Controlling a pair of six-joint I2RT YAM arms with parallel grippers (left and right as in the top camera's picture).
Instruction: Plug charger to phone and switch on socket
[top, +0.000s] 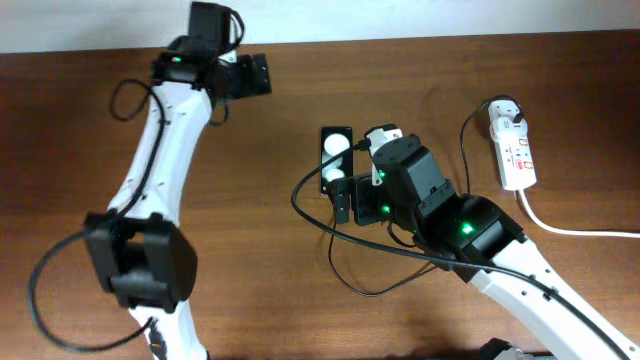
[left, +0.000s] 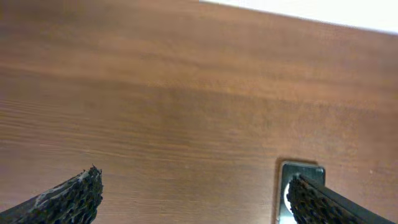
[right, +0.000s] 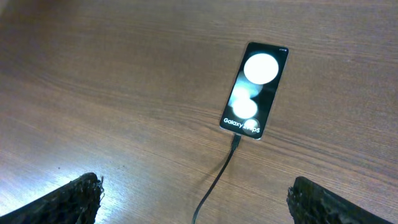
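Observation:
The phone (right: 256, 90) lies flat on the wooden table, its face showing two white blobs and small white text. It also shows in the overhead view (top: 336, 148) and as a corner in the left wrist view (left: 303, 169). The charger cable (right: 217, 177) runs up to the phone's near edge, and its connector tip (right: 236, 142) sits at the port. My right gripper (right: 198, 190) is open and empty, held high above the table, with the cable lying well below its fingers. The socket (top: 513, 150) lies at the far right. My left gripper (left: 193, 186) is open and empty, at the back left (top: 258, 75).
The socket's thick white cord (top: 580, 230) runs off the right edge. The thin black cable loops over the table in front of the right arm (top: 345, 270). A white wall edge (left: 323, 9) borders the table's far side.

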